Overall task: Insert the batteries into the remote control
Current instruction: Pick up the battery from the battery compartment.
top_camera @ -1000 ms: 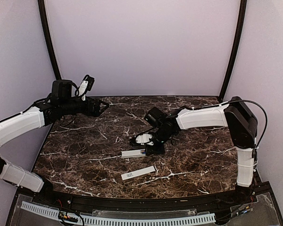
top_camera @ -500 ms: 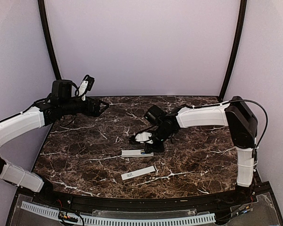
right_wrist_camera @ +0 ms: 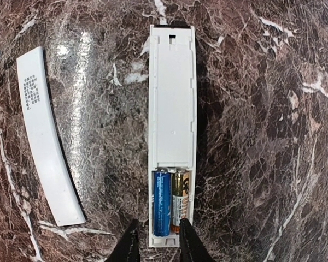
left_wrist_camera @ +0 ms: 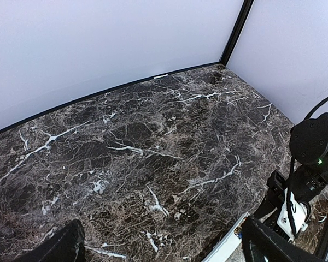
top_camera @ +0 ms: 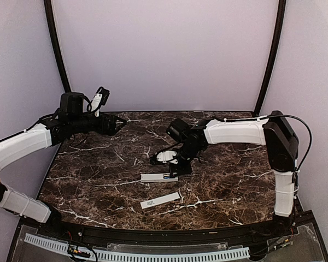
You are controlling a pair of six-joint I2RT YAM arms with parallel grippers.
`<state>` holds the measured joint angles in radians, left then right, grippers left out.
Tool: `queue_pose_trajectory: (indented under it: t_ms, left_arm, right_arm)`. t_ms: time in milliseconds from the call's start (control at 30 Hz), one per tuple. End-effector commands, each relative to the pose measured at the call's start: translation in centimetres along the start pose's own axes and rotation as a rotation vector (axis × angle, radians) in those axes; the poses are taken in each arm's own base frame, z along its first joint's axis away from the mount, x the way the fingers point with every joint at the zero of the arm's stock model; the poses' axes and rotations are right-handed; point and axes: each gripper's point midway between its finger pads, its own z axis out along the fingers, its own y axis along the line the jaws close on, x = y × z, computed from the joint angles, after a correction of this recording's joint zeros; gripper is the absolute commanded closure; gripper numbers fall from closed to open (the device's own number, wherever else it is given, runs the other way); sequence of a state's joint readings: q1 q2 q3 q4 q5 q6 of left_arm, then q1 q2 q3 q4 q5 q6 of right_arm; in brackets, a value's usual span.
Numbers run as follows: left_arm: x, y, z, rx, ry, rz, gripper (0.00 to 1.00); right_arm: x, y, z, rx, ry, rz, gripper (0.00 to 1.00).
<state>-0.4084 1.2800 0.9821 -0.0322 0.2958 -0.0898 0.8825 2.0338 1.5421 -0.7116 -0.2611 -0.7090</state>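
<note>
right wrist view first: at the near edge you see your right gripper (right_wrist_camera: 158,245). its two black fingers (right_wrist_camera: 130,248) are a little apart and hold nothing. they hang just over the near end of the remote control (right_wrist_camera: 172,109). the remote control lies flat on the dark marble table (right_wrist_camera: 262,109), back side up, pointing away from you. its slot is at the near end. two batteries lie in it side by side and touching. a blue battery (right_wrist_camera: 162,202) is on the left side of that view and a gold battery (right_wrist_camera: 180,197) is on the right. past the slot, the plain white back runs on to the far end. off to the left, apart from the remote control, lies a thin curved white strip (right_wrist_camera: 44,136) with small print on it.

top view, going out from the arm bases: the white strip lies nearest, then the remote control. the right gripper is over the remote control's right end. farther back and well off to the left, your left gripper (top_camera: 117,124) is up over the back left part of the table. left wrist view shows its fingers (left_wrist_camera: 60,245) wide apart, holding nothing.
</note>
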Motion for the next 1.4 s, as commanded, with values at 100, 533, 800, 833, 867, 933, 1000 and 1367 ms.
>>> queue_pose_trajectory:
  t_ms: [100,533,800,833,867,933,1000,1367]
  left_arm:
    - [-0.2,-0.2,-0.3,0.014,-0.005,0.006,0.01]
    - [-0.1,-0.3,-0.2,0.022,-0.004,0.004,0.01]
    - [0.0,-0.3,-0.1,0.024,-0.002,0.003,0.01]
    - [-0.1,-0.3,-0.1,0.024,-0.003,0.003,0.01]
    - [-0.1,-0.3,-0.1,0.024,-0.003,0.003,0.01]
    - [-0.1,-0.3,-0.2,0.024,-0.004,0.003,0.01]
    - [-0.1,-0.3,-0.1,0.024,-0.003,0.004,0.01]
    - [-0.2,-0.4,-0.3,0.025,-0.006,0.004,0.01]
  right_arm:
    - [2.1,-0.2,0.8,-0.003,0.107,0.006,0.76]
    - [2.7,-0.1,2.0,0.006,0.151,-0.033,0.82]
    - [2.9,1.0,2.6,-0.021,0.171,-0.054,0.92]
    - [3.0,0.9,2.6,-0.018,0.174,-0.054,0.92]
    - [3.0,0.9,2.6,-0.017,0.178,-0.053,0.93]
    - [3.1,0.8,2.6,-0.014,0.183,-0.056,0.93]
    - [3.0,0.8,2.5,-0.012,0.184,-0.059,0.96]
    - [0.9,0.3,-0.5,0.028,0.127,-0.058,1.00]
